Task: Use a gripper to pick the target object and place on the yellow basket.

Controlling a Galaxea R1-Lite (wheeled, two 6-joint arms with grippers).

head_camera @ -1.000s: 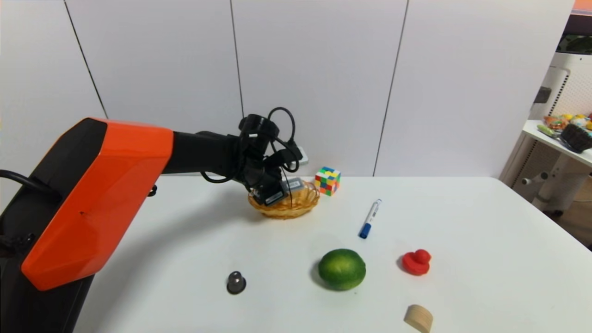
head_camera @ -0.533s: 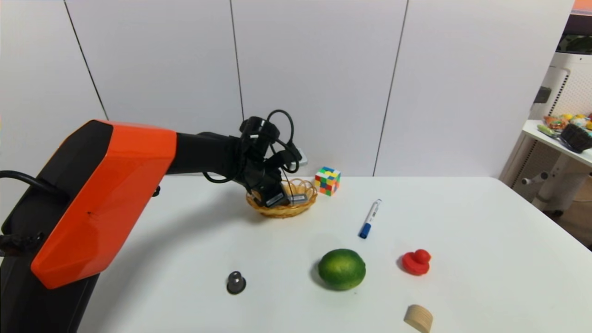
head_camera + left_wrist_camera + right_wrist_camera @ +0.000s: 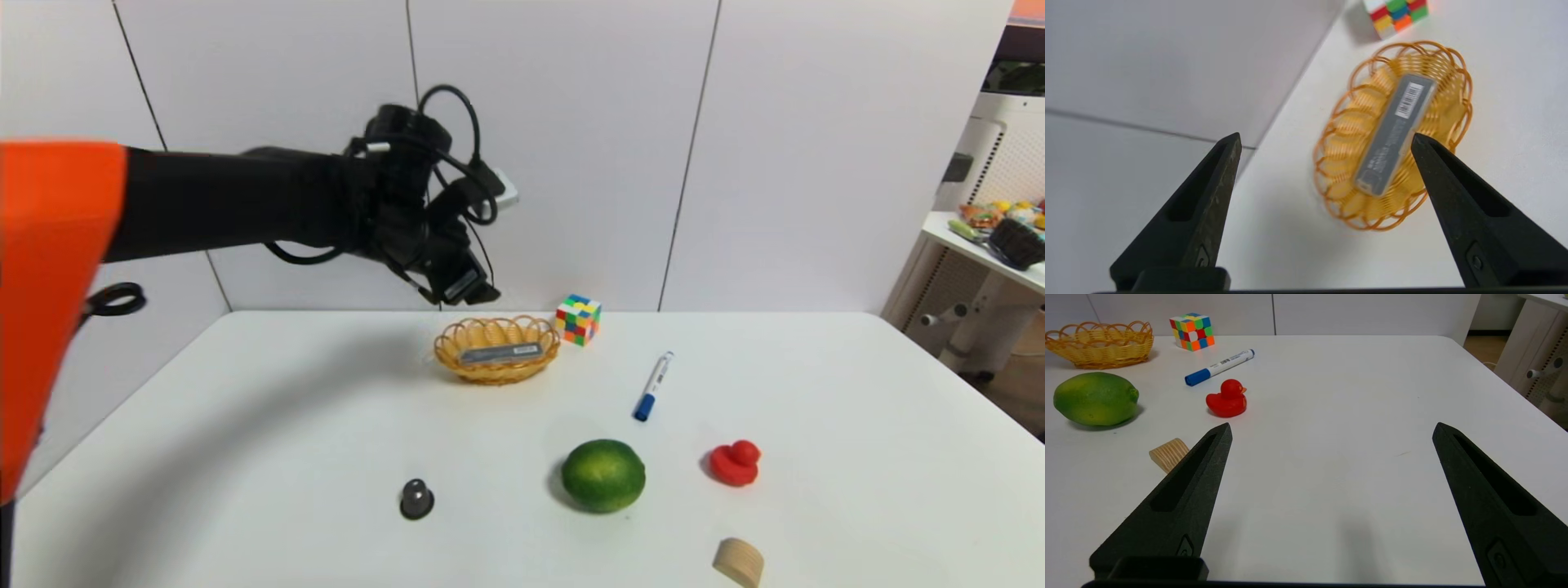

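Note:
The slim grey bar with a white label, the target object (image 3: 500, 354) (image 3: 1394, 132), lies flat inside the yellow basket (image 3: 447, 349) (image 3: 1331, 163) at the back of the table. My left gripper (image 3: 469, 287) (image 3: 1325, 141) hangs in the air above and slightly left of the basket, open and empty. The basket (image 3: 1098, 349) also shows far off in the right wrist view. My right gripper (image 3: 1331, 430) stands open and empty low over bare table at the right side; it does not show in the head view.
A colour cube (image 3: 578, 318) stands just right of the basket. A blue-capped marker (image 3: 653, 385), a green fruit (image 3: 603, 474), a red duck (image 3: 735, 463), a wooden block (image 3: 740, 561) and a small dark knob (image 3: 416, 498) lie nearer the front.
My left gripper opened and let go of the grey bar, which now lies in the basket. The arm then rose up and away from the basket.

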